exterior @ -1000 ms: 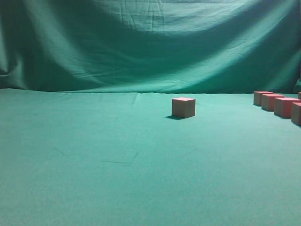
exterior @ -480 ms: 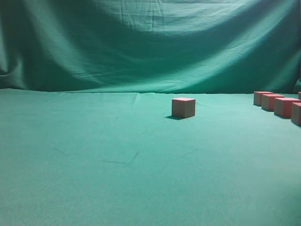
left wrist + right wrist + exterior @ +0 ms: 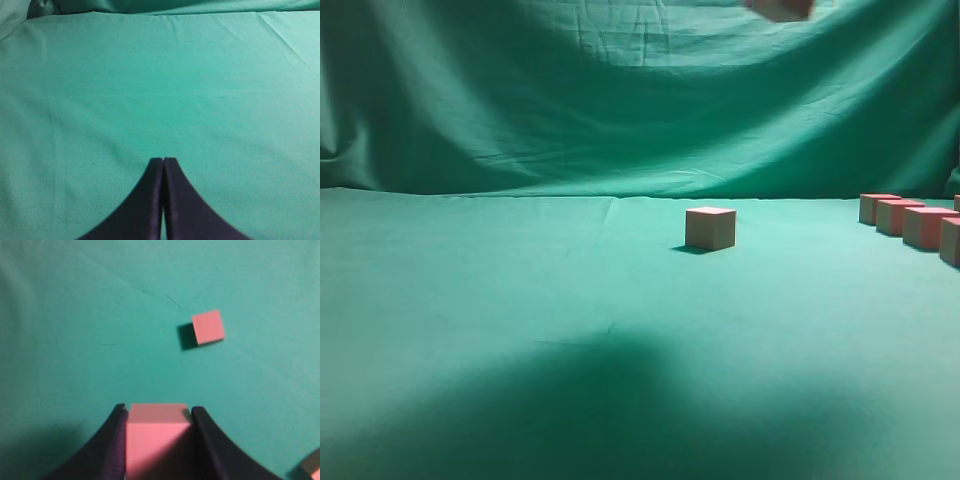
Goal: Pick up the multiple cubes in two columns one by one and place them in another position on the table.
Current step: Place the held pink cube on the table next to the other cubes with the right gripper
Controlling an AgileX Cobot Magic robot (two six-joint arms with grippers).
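Note:
My right gripper (image 3: 158,410) is shut on a pink cube (image 3: 158,437), held high above the table (image 3: 520,300). The same held cube (image 3: 780,8) shows blurred at the top edge of the exterior view. Below it a single cube (image 3: 208,327) rests on the cloth, seen in the exterior view at mid-table (image 3: 710,228). A row of several cubes (image 3: 910,220) lines the right edge. My left gripper (image 3: 163,160) is shut with nothing in it, over bare cloth.
A draped green curtain (image 3: 640,90) closes the back. A broad dark shadow (image 3: 600,400) lies across the front of the table. Part of another cube (image 3: 312,467) peeks in at the bottom right corner of the right wrist view.
The held cube has come into the top of the exterior view, and a large shadow has spread over the front of the table. The cubes on the cloth have not moved.

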